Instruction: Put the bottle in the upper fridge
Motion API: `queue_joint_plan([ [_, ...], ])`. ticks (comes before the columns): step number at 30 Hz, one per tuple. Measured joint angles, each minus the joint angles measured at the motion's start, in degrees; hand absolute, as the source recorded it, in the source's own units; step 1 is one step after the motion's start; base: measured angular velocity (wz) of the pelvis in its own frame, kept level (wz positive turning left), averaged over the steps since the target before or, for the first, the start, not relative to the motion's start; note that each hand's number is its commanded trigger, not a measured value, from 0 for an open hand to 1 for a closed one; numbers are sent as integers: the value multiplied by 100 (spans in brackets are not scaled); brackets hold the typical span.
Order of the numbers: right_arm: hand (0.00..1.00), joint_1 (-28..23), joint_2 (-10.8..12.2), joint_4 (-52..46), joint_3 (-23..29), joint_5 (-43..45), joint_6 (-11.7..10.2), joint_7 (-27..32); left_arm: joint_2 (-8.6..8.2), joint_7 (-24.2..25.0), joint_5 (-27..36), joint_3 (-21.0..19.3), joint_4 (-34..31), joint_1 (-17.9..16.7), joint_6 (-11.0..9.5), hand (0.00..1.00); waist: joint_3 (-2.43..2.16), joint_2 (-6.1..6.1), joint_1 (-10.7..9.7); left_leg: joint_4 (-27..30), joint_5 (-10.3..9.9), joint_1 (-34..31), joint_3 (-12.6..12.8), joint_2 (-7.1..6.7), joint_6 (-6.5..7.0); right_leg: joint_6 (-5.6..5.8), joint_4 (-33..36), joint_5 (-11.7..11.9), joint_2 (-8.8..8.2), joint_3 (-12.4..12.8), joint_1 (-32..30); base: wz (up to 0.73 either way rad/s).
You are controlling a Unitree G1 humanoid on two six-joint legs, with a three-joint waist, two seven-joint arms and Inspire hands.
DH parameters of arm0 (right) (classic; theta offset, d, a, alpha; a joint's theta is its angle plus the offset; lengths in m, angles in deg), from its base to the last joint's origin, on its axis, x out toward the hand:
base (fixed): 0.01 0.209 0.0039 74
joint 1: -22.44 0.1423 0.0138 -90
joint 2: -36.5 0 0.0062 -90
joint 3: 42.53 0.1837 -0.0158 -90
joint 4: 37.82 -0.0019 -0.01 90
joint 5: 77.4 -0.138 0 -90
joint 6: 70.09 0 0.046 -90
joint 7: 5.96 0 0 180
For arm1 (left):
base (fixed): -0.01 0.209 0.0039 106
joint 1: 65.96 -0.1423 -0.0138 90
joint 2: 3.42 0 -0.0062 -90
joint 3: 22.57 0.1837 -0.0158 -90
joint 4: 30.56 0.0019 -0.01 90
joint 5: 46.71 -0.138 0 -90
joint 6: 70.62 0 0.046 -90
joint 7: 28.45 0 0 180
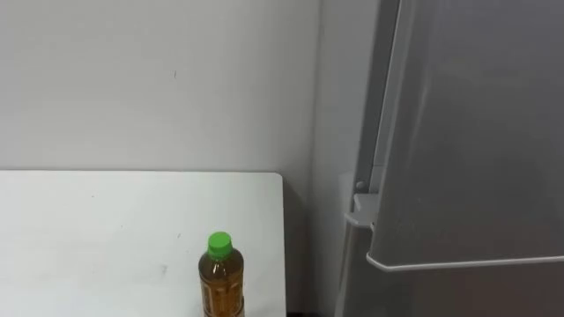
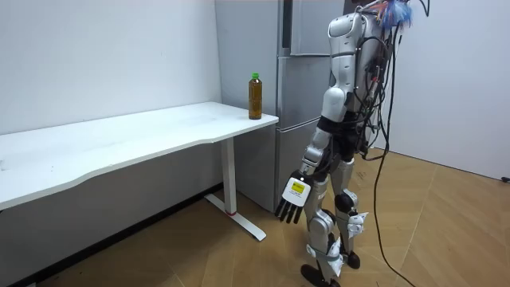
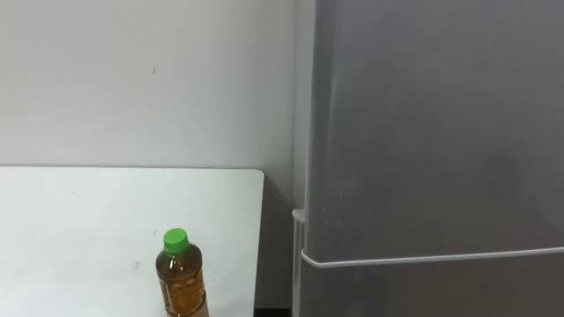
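Room view has the grey fridge (image 2: 301, 96) at upper centre, with the robot standing just before it. A white table (image 2: 119, 139) spans the left half. The green-capped bottle (image 2: 255, 96) stands upright on the table's corner beside the fridge. The left hand (image 2: 292, 199) hangs at lower centre, fingers loose and spread, holding nothing.

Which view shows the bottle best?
The room view: the whole bottle stands upright at the end of the table by the fridge. Both eye views cut off its base, showing the green cap and upper part.
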Motion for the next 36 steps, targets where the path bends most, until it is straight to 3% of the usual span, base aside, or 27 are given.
queue_joint_plan([
  [14, 0, 9, -2, 30, -5, -9, -37, -4, -15, 10, -9, 5, 4, -45, -35, 0, 9, 28, 13, -21, 0, 36, 23, 5, 0, 0, 4, 0, -1, 21, 12, 0],
  [36, 0, 3, -2, 3, 5, -3, -49, -4, -32, -125, 184, -72, 2, -54, -51, 0, -14, 55, 10, -60, 3, 4, 102, 10, 5, 1, 9, 1, 0, 88, -67, -2],
])
